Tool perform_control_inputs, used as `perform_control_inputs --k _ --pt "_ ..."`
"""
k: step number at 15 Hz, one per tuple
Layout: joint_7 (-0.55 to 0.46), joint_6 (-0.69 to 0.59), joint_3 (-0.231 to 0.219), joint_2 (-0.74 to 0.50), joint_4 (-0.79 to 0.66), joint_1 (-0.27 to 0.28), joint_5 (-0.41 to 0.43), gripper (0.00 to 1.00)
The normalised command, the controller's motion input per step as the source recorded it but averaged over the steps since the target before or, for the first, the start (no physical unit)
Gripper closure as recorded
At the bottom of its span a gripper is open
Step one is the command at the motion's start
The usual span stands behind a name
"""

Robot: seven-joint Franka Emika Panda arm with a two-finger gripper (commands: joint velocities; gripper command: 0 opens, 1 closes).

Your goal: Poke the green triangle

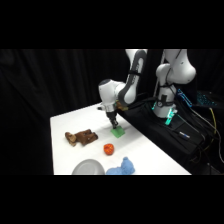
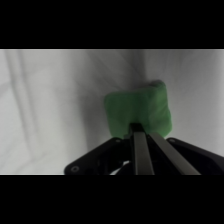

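The gripper point(image 2: 138, 131), fingers pressed together, touches the green triangle point(image 2: 138, 107) near the table's point(image 1: 150, 155) far edge; the block looks light, stiff, likely to slide; press its flat top centrally.

A white counter point(image 1: 145, 157) runs from the far left toward the near right, brightly lit from above, with dark black curtains point(image 1: 50, 85) hanging behind it and a black bench point(image 1: 180, 135) strung with cables point(image 1: 212, 122) along its right side.

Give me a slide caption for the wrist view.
End effector with shut fingers touching the green triangle on the white table.
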Motion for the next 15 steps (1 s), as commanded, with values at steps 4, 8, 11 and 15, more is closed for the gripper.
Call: perform_control_inputs --k 4,8,11,15 --pt "-0.18 0.01 0.141 0.42 0.32 -0.15 0.124 0.98" --pt "-0.04 -0.02 0.031 0.07 0.02 -0.048 0.014 0.99" --pt "0.07 -0.09 -0.053 -0.31 -0.24 0.037 -0.086 0.99" --pt "0.14 -0.29 -0.085 -0.53 -0.25 0.088 -0.137 0.99"
